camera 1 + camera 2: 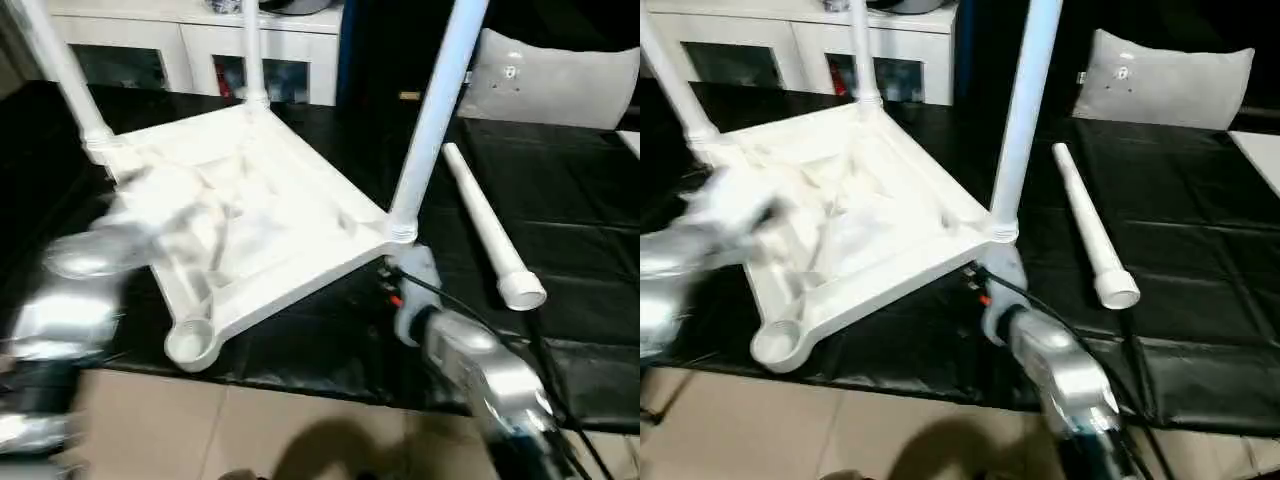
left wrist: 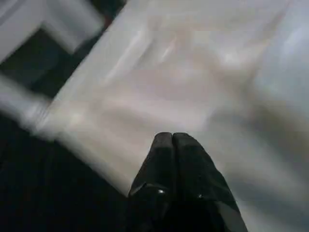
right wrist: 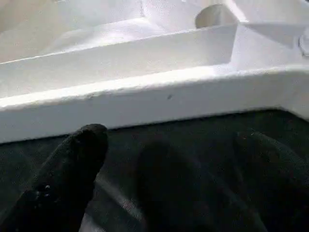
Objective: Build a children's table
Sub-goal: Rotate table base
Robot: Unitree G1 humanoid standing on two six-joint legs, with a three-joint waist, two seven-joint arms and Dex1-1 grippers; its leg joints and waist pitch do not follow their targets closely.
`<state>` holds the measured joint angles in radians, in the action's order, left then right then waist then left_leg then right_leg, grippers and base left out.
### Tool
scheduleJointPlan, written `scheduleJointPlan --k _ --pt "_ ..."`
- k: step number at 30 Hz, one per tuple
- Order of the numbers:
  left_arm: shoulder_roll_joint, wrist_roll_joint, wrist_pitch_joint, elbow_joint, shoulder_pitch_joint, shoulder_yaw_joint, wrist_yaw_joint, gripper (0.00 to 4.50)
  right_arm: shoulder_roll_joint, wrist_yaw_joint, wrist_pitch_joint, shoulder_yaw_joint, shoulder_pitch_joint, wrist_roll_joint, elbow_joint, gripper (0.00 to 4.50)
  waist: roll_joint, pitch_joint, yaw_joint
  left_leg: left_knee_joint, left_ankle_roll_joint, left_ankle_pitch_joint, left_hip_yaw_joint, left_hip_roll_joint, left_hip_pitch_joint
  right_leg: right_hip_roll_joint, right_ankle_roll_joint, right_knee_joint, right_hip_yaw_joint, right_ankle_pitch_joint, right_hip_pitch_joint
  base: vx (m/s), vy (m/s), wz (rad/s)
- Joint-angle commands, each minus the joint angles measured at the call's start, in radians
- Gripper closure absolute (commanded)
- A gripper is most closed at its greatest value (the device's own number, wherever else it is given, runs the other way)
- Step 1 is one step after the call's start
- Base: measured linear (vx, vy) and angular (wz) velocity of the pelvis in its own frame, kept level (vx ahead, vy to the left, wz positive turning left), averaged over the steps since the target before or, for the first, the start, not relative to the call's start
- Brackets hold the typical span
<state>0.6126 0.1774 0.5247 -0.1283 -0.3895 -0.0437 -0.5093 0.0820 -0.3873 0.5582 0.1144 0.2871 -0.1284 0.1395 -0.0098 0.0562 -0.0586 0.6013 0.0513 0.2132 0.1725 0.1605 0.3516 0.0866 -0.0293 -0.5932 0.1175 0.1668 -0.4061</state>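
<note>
1. Left eye view: the children's table point(image 1: 270, 215) is seen upside down on the black counter point(image 1: 560, 250), its ribbed underside facing up. Three legs are seen standing in corner sockets: one at the far left point(image 1: 62, 70), one at the back point(image 1: 250, 50) and one at the near right point(image 1: 435, 115). The near-left socket point(image 1: 188, 343) is seen without a leg. A loose leg point(image 1: 490, 232) is laid on the counter to the right, apart from the table. A white cabinet point(image 1: 190, 45) with glass doors is seen behind.
2. Right eye view: the right arm point(image 1: 1055, 370) is seen reaching toward the table's near-right corner; the left arm point(image 1: 700, 235), blurred, is seen over the table's left side. A grey cushion point(image 1: 1165, 85) is seen at the far right.
3. Left wrist view: the left end effector point(image 2: 173, 145) is shown closed, fingertips pressed together with nothing between them, above the blurred white table.
4. Right wrist view: the right end effector point(image 3: 178, 159) is shown spread wide and empty, just before the table's edge.
</note>
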Motion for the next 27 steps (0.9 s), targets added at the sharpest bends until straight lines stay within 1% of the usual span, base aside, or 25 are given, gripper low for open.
scheduleJointPlan --k 1,2,3,4,5,6,7,9,11,13,14,15,16,17,18,19,20,21,22,23,24,26,27 --pt "0.015 0.012 0.045 0.04 0.022 0.011 -0.019 4.44 -0.013 0.015 -0.007 0.002 0.041 0.009 0.052 0.0 0.016 -0.061 -0.001 -0.085 0.003 0.168 -0.031 0.072 -0.006 0.076 -0.169 0.063 -0.074 0.238 0.048 0.0 0.0 0.0" --pt "0.016 0.005 0.06 0.044 0.033 0.015 -0.032 4.44 -0.019 0.021 -0.011 0.003 0.064 0.011 0.087 0.0 0.013 -0.061 0.0 -0.085 0.003 0.163 -0.031 0.071 -0.003 0.081 -0.186 0.057 -0.076 0.221 0.051 0.0 0.0 0.0" --pt "0.014 0.002 0.069 0.048 0.039 0.021 -0.043 4.44 -0.02 0.023 -0.016 0.005 0.078 0.015 0.112 0.0 0.015 -0.061 -0.005 -0.083 0.002 0.162 -0.028 0.07 -0.005 0.081 -0.192 0.061 -0.076 0.221 0.05 0.0 0.0 0.0" --pt "0.011 -0.006 0.082 0.054 0.048 0.028 -0.058 4.44 -0.022 0.023 -0.027 0.008 0.094 0.02 0.141 0.0 0.014 -0.06 -0.004 -0.083 0.002 0.164 -0.028 0.07 -0.004 0.083 -0.194 0.06 -0.077 0.222 0.05 0.0 0.0 0.0" --pt "0.01 -0.009 0.088 0.058 0.051 0.032 -0.064 4.44 -0.022 0.022 -0.032 0.009 0.1 0.022 0.154 0.0 0.016 -0.06 -0.007 -0.084 0.005 0.172 -0.028 0.07 -0.004 0.083 -0.194 0.061 -0.076 0.235 0.051 0.0 0.0 0.0" --pt "0.007 -0.014 0.097 0.062 0.056 0.034 -0.069 4.44 -0.024 0.022 -0.038 0.009 0.106 0.024 0.165 0.0 0.014 -0.059 -0.006 -0.085 0.005 0.175 -0.029 0.07 -0.003 0.083 -0.193 0.062 -0.076 0.239 0.053 0.0 0.0 0.0" --pt "-0.003 -0.038 0.093 0.068 0.069 0.042 -0.088 4.44 -0.03 0.021 -0.046 0.005 0.12 0.023 0.193 0.0 0.013 -0.059 -0.007 -0.085 0.008 0.184 -0.03 0.071 -0.002 0.086 -0.191 0.062 -0.076 0.25 0.055 0.0 0.0 0.0" --pt "-0.021 -0.068 0.088 0.076 0.081 0.052 -0.103 4.44 -0.039 0.022 -0.052 0.001 0.143 0.022 0.24 0.0 0.015 -0.059 -0.005 -0.084 0.009 0.197 -0.03 0.069 -0.004 0.085 -0.189 0.066 -0.076 0.268 0.053 0.0 0.0 0.0" --pt "-0.022 -0.071 0.094 0.078 0.081 0.053 -0.103 4.44 -0.04 0.023 -0.054 0.001 0.147 0.023 0.249 0.0 0.013 -0.058 -0.005 -0.085 0.007 0.202 -0.029 0.069 -0.002 0.084 -0.183 0.068 -0.076 0.278 0.055 0.0 0.0 0.0" --pt "0.0 -0.08 0.13 0.102 0.102 0.099 -0.166 4.44 -0.045 0.026 -0.069 -0.003 0.166 0.026 0.295 0.0 0.015 -0.059 -0.003 -0.087 0.01 0.216 -0.032 0.071 -0.003 0.086 -0.174 0.069 -0.075 0.304 0.054 0.0 0.0 0.0" --pt "0.008 -0.084 0.144 0.11 0.111 0.116 -0.191 4.44 -0.047 0.028 -0.074 -0.004 0.173 0.027 0.31 0.0 0.014 -0.056 -0.001 -0.088 0.011 0.222 -0.033 0.071 0.0 0.084 -0.172 0.07 -0.075 0.316 0.054 0.0 0.0 0.0" --pt "0.025 -0.098 0.165 0.135 0.128 0.147 -0.244 4.44 -0.05 0.032 -0.086 -0.008 0.186 0.028 0.335 0.0 0.019 -0.057 0.002 -0.089 0.017 0.236 -0.035 0.072 -0.001 0.086 -0.172 0.07 -0.075 0.329 0.054 0.0 0.0 0.0" --pt "0.035 -0.109 0.177 0.152 0.138 0.165 -0.278 4.44 -0.051 0.034 -0.094 -0.01 0.195 0.029 0.349 0.0 0.018 -0.053 0.006 -0.09 0.017 0.247 -0.034 0.071 0.0 0.084 -0.17 0.073 -0.075 0.346 0.053 0.0 0.0 0.0" --pt "0.043 -0.121 0.183 0.168 0.146 0.179 -0.307 4.44 -0.052 0.035 -0.103 -0.012 0.204 0.029 0.364 0.0 0.02 -0.053 0.006 -0.088 0.021 0.267 -0.033 0.07 -0.006 0.085 -0.167 0.078 -0.075 0.377 0.049 0.0 0.0 0.0" --pt "0.047 -0.127 0.188 0.176 0.15 0.186 -0.322 4.44 -0.053 0.035 -0.108 -0.013 0.208 0.029 0.371 0.0 0.02 -0.054 0.006 -0.087 0.023 0.271 -0.032 0.071 -0.009 0.087 -0.167 0.079 -0.076 0.381 0.048 0.0 0.0 0.0" --pt "0.069 -0.162 0.206 0.216 0.163 0.225 -0.393 4.44 -0.055 0.039 -0.137 -0.022 0.234 0.028 0.41 0.0 0.026 -0.053 0.006 -0.089 0.027 0.28 -0.034 0.072 -0.01 0.085 -0.164 0.081 -0.075 0.384 0.048 0.0 0.0 0.0" --pt "0.079 -0.176 0.211 0.231 0.168 0.243 -0.42 4.44 -0.056 0.041 -0.151 -0.027 0.246 0.028 0.43 0.0 0.025 -0.051 0.012 -0.091 0.03 0.292 -0.036 0.07 -0.005 0.082 -0.167 0.077 -0.074 0.388 0.05 0.0 0.0 0.0" --pt "0.08 -0.184 0.21 0.237 0.168 0.253 -0.434 4.44 -0.056 0.042 -0.159 -0.029 0.253 0.028 0.441 0.0 0.026 -0.051 0.012 -0.089 0.032 0.31 -0.034 0.069 -0.012 0.081 -0.165 0.081 -0.074 0.405 0.045 0.0 0.0 0.0" --pt "0.078 -0.204 0.193 0.253 0.168 0.275 -0.47 4.44 -0.055 0.048 -0.175 -0.035 0.269 0.03 0.462 0.0 0.026 -0.051 0.012 -0.087 0.033 0.308 -0.034 0.069 -0.013 0.083 -0.166 0.082 -0.075 0.403 0.045 0.0 0.0 0.0" --pt "0.074 -0.215 0.193 0.259 0.168 0.28 -0.481 4.44 -0.054 0.05 -0.179 -0.037 0.274 0.03 0.467 0.0 0.026 -0.054 0.013 -0.088 0.034 0.285 -0.035 0.069 -0.007 0.083 -0.173 0.076 -0.076 0.374 0.051 0.0 0.0 0.0" --pt "0.067 -0.236 0.196 0.273 0.166 0.291 -0.503 4.44 -0.053 0.054 -0.189 -0.041 0.284 0.031 0.48 0.0 0.028 -0.054 0.017 -0.089 0.035 0.276 -0.035 0.07 -0.004 0.081 -0.179 0.073 -0.076 0.353 0.053 0.0 0.0 0.0" --pt "0.038 -0.271 0.18 0.291 0.155 0.301 -0.531 4.44 -0.048 0.055 -0.195 -0.048 0.295 0.029 0.49 0.0 0.024 -0.057 0.022 -0.087 0.032 0.255 -0.033 0.069 -0.003 0.08 -0.19 0.068 -0.077 0.313 0.056 0.0 0.0 0.0" --pt "0.024 -0.283 0.184 0.297 0.15 0.301 -0.533 4.44 -0.045 0.056 -0.197 -0.05 0.297 0.029 0.492 0.0 0.027 -0.059 0.023 -0.085 0.029 0.234 -0.031 0.068 -0.002 0.079 -0.202 0.065 -0.077 0.284 0.057 0.0 0.0 0.0"
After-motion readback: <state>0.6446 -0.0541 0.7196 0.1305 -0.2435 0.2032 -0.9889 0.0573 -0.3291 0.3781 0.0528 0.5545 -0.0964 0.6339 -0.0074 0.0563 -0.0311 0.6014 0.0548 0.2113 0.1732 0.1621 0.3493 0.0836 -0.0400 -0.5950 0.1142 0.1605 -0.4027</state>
